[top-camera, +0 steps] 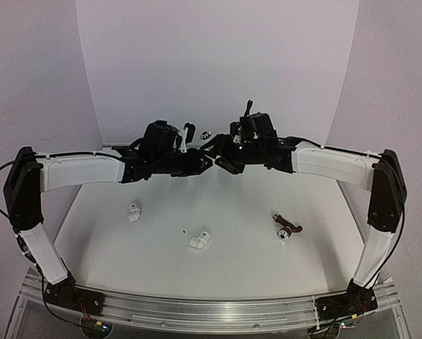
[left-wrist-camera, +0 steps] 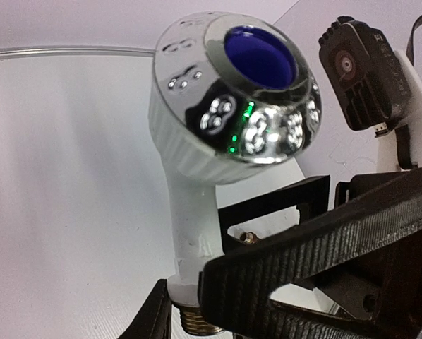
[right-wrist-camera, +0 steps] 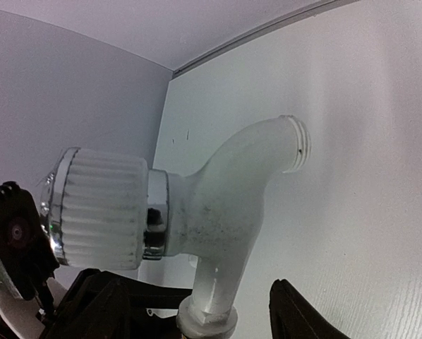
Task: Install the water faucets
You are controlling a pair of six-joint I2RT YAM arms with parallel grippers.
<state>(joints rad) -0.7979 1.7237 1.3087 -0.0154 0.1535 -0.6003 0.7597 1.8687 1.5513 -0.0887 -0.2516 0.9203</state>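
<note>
A white water faucet [top-camera: 189,135] is held up at the back centre, where both arms meet. In the left wrist view the faucet [left-wrist-camera: 197,212] fills the frame, with a silvery knob [left-wrist-camera: 257,92] with a blue centre on top and a brass thread at the bottom. My left gripper [left-wrist-camera: 191,319] [top-camera: 185,150] is shut on its collar just above the thread. In the right wrist view the faucet [right-wrist-camera: 225,212] has its curved spout pointing up and right. My right gripper [right-wrist-camera: 211,321] [top-camera: 221,147] is open around its stem, with a gap on the right side.
Two stubby white elbow fittings [top-camera: 133,212] [top-camera: 200,241] lie on the white table [top-camera: 239,268]. A small dark reddish tap-like piece with a silvery knob [top-camera: 286,229] lies at the right. The held faucet's silvery knob shows just above the grippers. White walls close the back and sides.
</note>
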